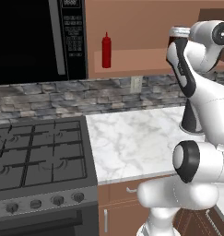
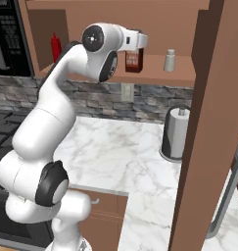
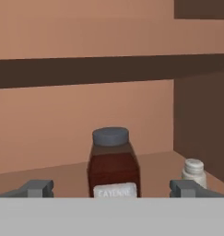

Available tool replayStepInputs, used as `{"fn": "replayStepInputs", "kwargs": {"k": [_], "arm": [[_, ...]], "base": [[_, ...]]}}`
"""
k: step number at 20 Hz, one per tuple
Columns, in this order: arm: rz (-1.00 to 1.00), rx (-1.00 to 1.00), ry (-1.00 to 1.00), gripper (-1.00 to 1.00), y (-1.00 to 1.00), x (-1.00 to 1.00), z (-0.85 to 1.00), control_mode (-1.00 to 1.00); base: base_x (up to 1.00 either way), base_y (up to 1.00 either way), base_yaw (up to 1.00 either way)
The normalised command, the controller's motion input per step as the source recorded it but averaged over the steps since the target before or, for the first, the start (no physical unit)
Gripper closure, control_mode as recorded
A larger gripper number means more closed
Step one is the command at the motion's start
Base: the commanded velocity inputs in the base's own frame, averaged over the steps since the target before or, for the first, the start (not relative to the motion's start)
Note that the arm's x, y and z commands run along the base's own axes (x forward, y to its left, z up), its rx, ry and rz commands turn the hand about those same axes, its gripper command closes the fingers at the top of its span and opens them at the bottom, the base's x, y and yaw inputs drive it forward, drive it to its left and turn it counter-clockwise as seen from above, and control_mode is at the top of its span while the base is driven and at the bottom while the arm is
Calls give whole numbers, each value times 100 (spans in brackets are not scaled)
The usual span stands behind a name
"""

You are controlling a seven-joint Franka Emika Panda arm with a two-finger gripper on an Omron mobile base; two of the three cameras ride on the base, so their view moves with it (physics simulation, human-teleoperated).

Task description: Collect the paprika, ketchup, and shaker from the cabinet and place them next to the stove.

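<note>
Blocking much of the short squarish dark reddish-brown paprika jar point(image 2: 133, 60) in the right base view, the white wrist leaves just its labelled lower body showing. Seen from the hand, the open two-finger gripper point(image 3: 113, 188) has its grey tips set wide either side of the jar, not touching it; the jar's base is cut off below. It stands upright, grey cap up, on the brown wooden cabinet shelf point(image 2: 154, 73). Just beside it stands the tiny pale shaker point(image 2: 169, 60), upright. Farther along stands the slim red ketchup bottle point(image 1: 106, 50), nozzle up. Below lie the white marble counter point(image 1: 127, 138), a grey knob-topped cylinder point(image 2: 176, 131) and the dark gas stove point(image 1: 35, 152).
</note>
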Motion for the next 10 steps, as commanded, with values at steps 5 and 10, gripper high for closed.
{"fn": "replayStepInputs", "kwargs": {"k": [5,10], "arm": [[10,0,2,-100,-1,18,-5,-100],[1,0,0,-100,-8,12,-2,-100]], "base": [[0,0,0],[0,0,0]]}}
